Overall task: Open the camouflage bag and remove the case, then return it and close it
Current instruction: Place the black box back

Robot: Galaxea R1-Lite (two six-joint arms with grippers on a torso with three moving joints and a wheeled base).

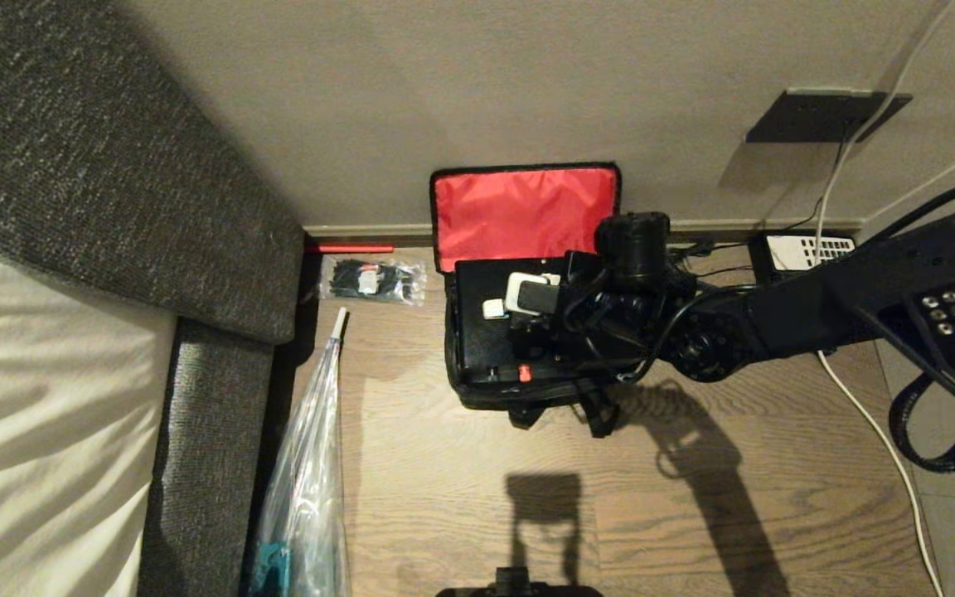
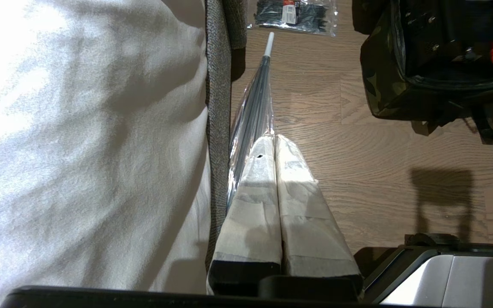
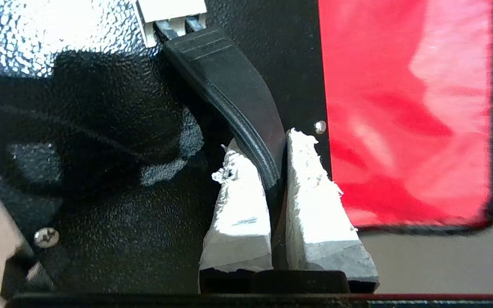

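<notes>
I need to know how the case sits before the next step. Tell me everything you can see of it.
The case is a flat black hard box with a pebbled, slightly glossy shell and small silver screws. It is held tilted in the open camouflage bag, below the raised red lid lining. A small red dot marks its near edge. Its black ribbed handle, fixed by pale end pieces, is clamped between the right hand's white padded fingers.

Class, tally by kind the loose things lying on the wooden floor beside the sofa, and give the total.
Bags: 1, the camouflage bag, lid open
Cases: 1, the case, in the bag, its handle clamped by the right gripper
Umbrellas: 1, the clear umbrella
Cable-tie packets: 1
Total: 4
</notes>
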